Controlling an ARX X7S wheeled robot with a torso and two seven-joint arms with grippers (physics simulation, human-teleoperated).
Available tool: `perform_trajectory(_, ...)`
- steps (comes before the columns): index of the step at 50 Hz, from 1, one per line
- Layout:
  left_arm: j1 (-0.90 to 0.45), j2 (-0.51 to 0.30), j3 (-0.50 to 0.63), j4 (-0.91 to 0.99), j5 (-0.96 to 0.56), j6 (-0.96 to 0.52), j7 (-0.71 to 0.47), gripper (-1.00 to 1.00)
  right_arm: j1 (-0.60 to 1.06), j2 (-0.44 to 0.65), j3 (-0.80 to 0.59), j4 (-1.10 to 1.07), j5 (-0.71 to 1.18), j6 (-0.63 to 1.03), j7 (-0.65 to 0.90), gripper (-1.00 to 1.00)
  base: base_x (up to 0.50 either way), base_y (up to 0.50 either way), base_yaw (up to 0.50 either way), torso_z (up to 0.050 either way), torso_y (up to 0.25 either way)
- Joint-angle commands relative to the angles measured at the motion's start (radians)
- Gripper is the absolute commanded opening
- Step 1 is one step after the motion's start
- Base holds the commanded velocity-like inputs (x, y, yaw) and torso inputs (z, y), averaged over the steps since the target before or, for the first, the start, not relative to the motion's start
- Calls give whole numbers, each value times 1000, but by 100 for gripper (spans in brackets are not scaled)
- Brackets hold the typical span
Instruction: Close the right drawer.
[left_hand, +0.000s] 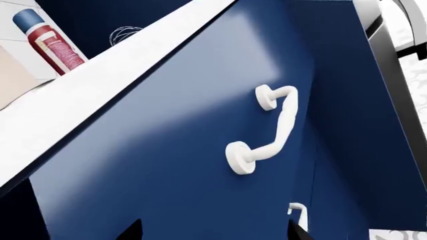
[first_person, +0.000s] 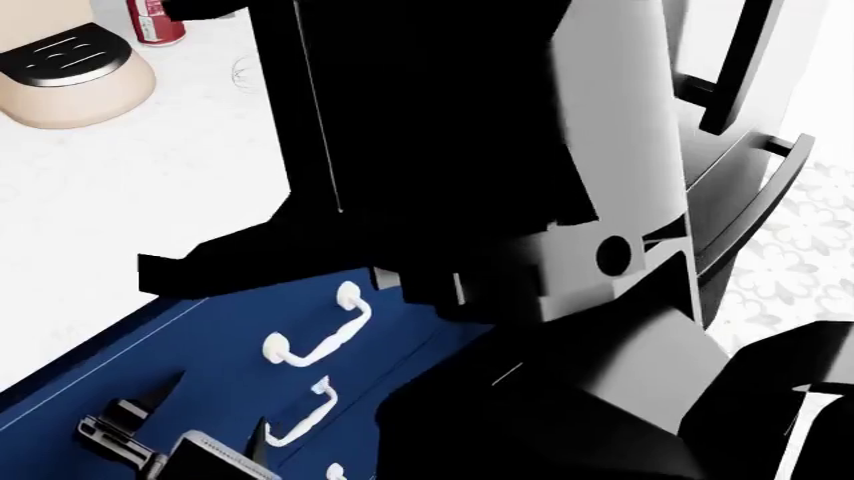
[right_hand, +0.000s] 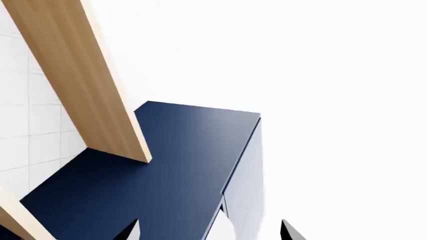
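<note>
Dark robot torso and arm links (first_person: 534, 200) are seen closest in the head view, blocking much of the scene. Below them the right drawer (left_hand: 200, 150) is noted: a flat navy front panel under the white surface (left_hand: 80, 100), with a white bow handle (left_hand: 267, 127) curved between two round mounts. In the head view the same handle (first_person: 320, 335) is seen, with a second white handle (first_person: 304, 415) just below it. The panel still stands out from the neighbouring fronts, so the drawer is judged partly open; no open box interior is visible, and it still has to be pushed in further. The left gripper (first_person: 200, 425) is held just short of the panel, jaws spread apart, nothing held. Only two dark tips of the right gripper (right_hand: 208, 231) are shown, apart and empty, over a navy cabinet top (right_hand: 167, 165) beside a wooden board (right_hand: 80, 75). A red bottle (left_hand: 50, 42) stands on the surface.
</note>
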Motion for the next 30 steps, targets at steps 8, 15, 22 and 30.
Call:
perform_trajectory(8, 0, -100, -206, -37, -37, -7, -55, 100, 19, -32, 18, 10, 1, -7, -18, 100, 0, 0, 0, 0, 0)
perform_trajectory(15, 1, -124, -206, -37, -36, -8, -66, 100, 33, -44, 27, 12, 23, 10, -22, 100, 0, 0, 0, 0, 0)
perform_trajectory(22, -10, -159, -233, -37, -44, -34, -76, 100, 43, -65, 30, 17, 35, 16, -35, 100, 0, 0, 0, 0, 0)
perform_trajectory(30, -15, -180, -265, -37, -42, -41, -77, 100, 43, -76, 38, 15, 45, 16, -36, 100, 0, 0, 0, 0, 0)
